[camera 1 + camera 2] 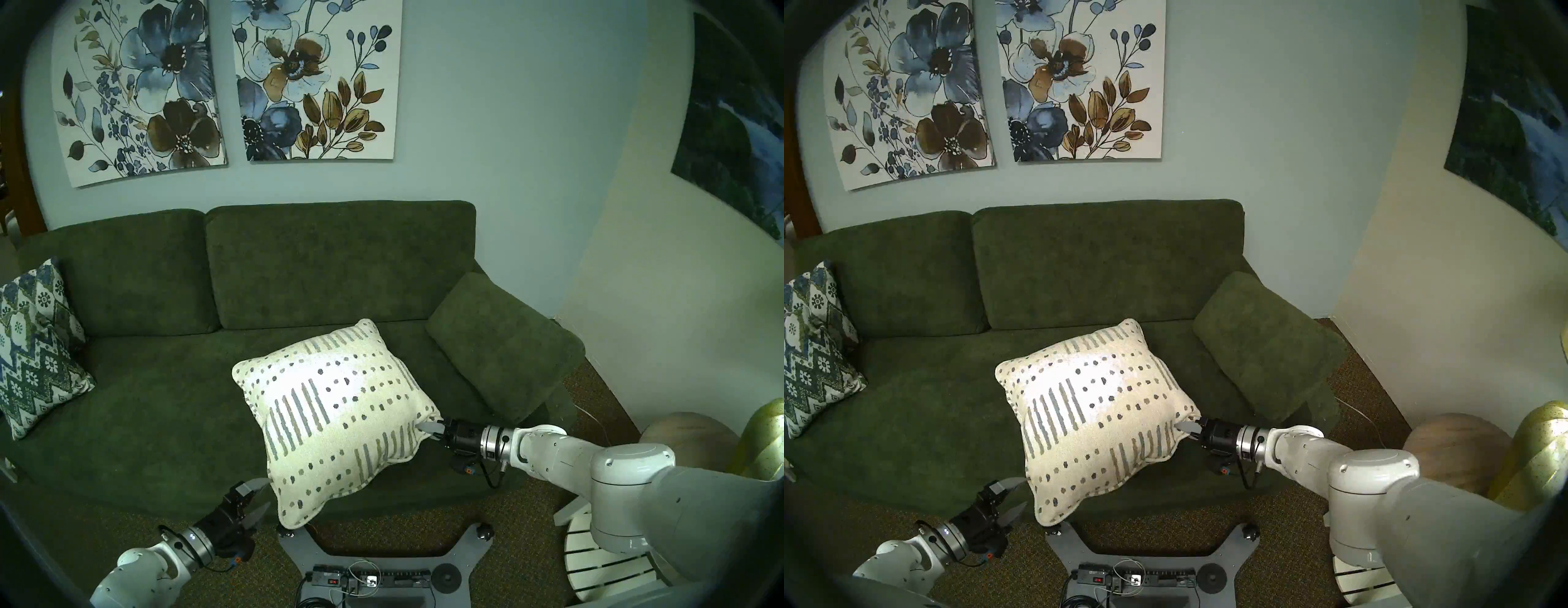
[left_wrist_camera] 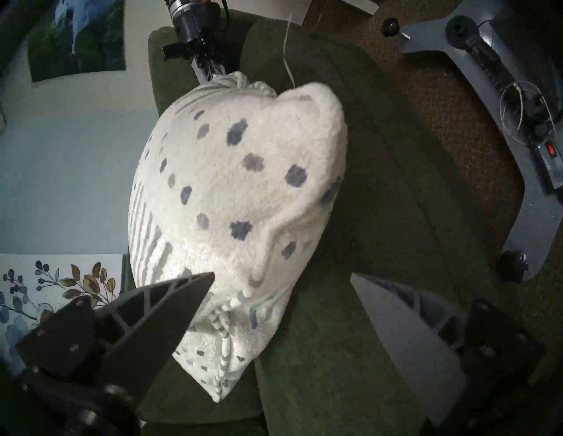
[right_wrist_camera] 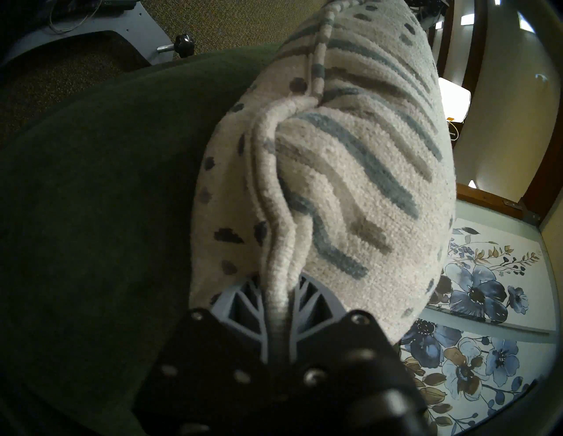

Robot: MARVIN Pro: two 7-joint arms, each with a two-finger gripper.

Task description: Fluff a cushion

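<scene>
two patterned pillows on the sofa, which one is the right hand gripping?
The cream dotted-and-striped cushion mid-seat: the right hand pinches its corner. The blue-green zigzag pillow leans untouched at the sofa's far end.

One cream dotted cushion [image 1: 335, 407], one zigzag pillow [image 1: 36, 344], one green sofa [image 1: 169, 382]. Two floral canvases [image 1: 140, 89], two grippers.

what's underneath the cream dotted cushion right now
The green sofa seat lies under the cushion, whose near corner overhangs the seat's front edge. The right claw pinches one corner. The seat directly beneath it is hidden.
</scene>
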